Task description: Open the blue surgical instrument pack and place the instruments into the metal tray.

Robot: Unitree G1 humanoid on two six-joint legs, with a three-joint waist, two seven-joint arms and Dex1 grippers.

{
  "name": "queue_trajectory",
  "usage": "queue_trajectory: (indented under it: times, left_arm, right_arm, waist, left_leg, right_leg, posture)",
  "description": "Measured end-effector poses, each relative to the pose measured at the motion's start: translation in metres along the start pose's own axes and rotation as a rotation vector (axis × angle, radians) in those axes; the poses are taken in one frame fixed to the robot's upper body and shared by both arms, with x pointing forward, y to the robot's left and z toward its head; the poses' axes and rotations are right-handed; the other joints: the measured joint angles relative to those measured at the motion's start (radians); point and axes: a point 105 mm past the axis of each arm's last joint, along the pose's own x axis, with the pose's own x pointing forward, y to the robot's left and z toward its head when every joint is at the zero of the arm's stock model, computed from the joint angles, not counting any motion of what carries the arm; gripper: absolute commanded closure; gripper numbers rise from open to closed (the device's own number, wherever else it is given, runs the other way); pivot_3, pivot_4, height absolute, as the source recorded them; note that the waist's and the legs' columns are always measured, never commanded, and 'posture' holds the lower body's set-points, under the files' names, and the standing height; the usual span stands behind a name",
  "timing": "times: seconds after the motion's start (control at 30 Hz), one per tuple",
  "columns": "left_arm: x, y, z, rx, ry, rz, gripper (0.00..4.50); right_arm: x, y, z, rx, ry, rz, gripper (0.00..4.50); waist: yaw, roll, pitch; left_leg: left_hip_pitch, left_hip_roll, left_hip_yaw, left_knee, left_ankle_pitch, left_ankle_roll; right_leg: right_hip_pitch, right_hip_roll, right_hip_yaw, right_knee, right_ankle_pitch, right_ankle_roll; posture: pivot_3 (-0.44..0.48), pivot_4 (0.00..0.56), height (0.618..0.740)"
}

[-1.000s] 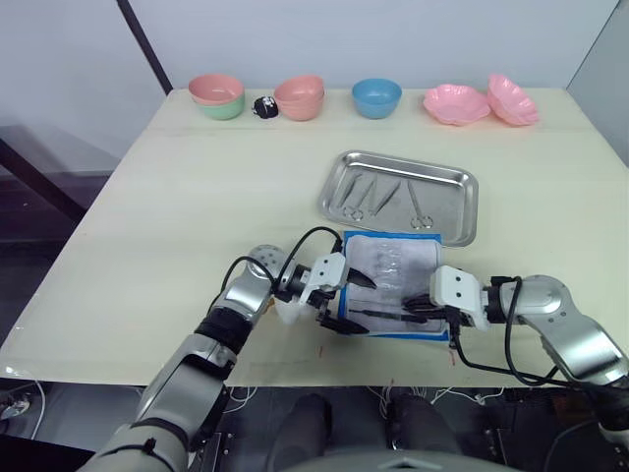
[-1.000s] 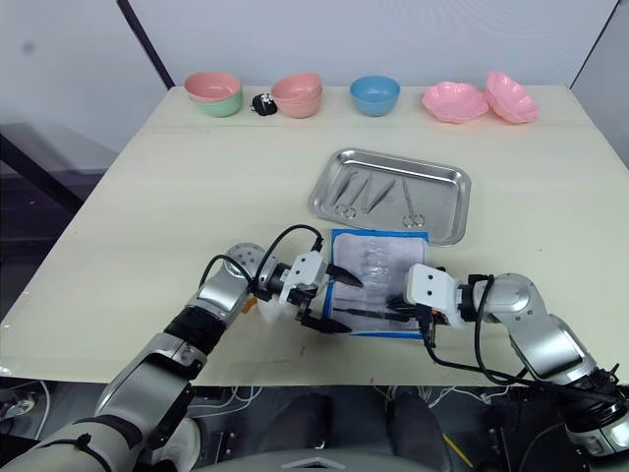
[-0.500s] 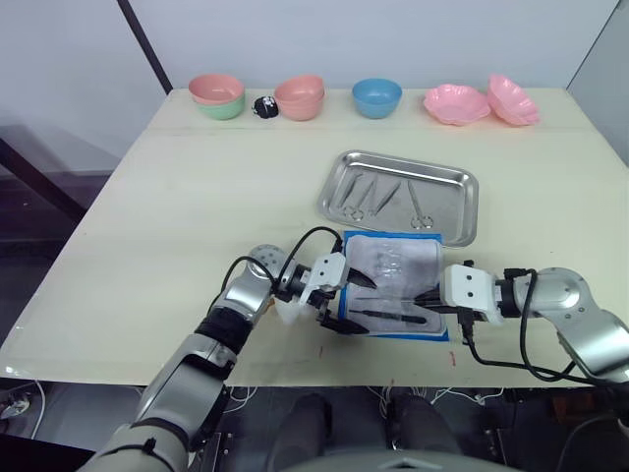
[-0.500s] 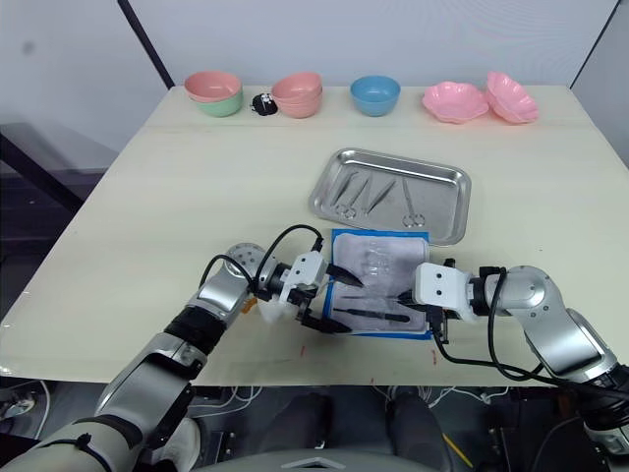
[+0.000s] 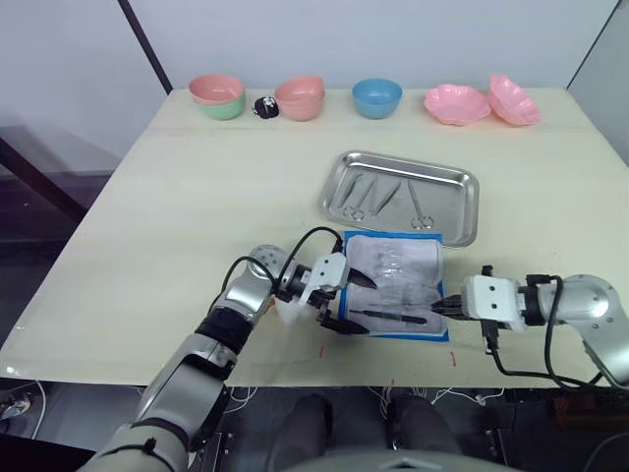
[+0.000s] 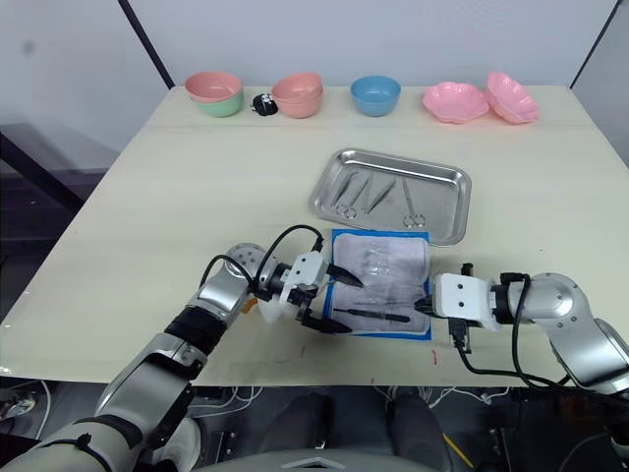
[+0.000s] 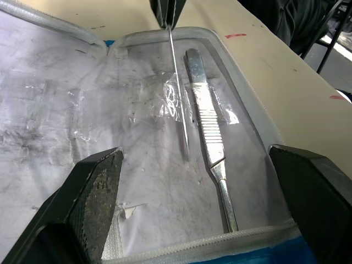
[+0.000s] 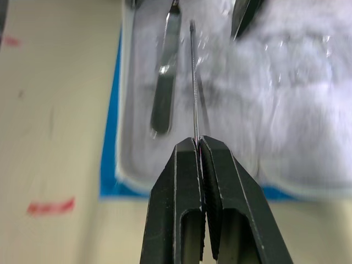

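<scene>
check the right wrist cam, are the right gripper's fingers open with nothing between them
No: the right gripper has its fingers pinched shut on a thin metal instrument that sticks out over the opened blue surgical instrument pack.

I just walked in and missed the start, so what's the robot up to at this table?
The robot is emptying the blue surgical instrument pack, which lies open on the table just in front of the metal tray. The right gripper is shut on a thin probe at the pack's right edge. The left gripper is open at the pack's left edge. A scalpel handle is in the pack, and several instruments lie in the tray.
</scene>
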Motion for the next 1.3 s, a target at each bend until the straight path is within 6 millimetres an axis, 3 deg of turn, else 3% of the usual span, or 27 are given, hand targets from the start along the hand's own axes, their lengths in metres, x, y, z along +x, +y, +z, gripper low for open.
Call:
queue_trajectory:
  times: [0.73, 1.0, 1.3]
  left_arm:
    - [0.001, 0.0, -0.001, -0.003, -0.003, 0.007, 0.0]
    - [0.001, 0.0, -0.001, -0.004, -0.003, 0.008, 0.0]
    - [0.001, 0.0, -0.001, -0.005, -0.003, 0.009, 0.0]
  right_arm:
    - [-0.049, 0.011, -0.018, 0.135, -0.025, -0.08, 4.38]
    - [-0.054, 0.0, -0.006, 0.257, -0.156, -0.169, 4.38]
    - [-0.052, -0.006, -0.001, 0.293, -0.188, -0.193, 4.38]
  waist:
    - [0.0, 0.0, -0.001]
    - [0.0, 0.001, -0.001]
    - [0.0, 0.001, -0.001]
  left_leg:
    - [0.0, 0.0, 0.002, 0.002, 0.0, 0.0]
    - [0.0, 0.0, 0.002, 0.002, 0.0, 0.0]
    - [0.0, 0.0, 0.002, 0.002, 0.0, 0.0]
  right_leg:
    - [0.001, 0.0, 0.002, 0.001, 0.0, 0.0]
    - [0.001, 0.0, 0.002, 0.001, 0.0, 0.0]
    - [0.001, 0.0, 0.002, 0.002, 0.0, 0.001]
  posture:
    - [0.0, 0.15, 0.74]
    - [0.0, 0.15, 0.74]
    - [0.0, 0.15, 0.74]
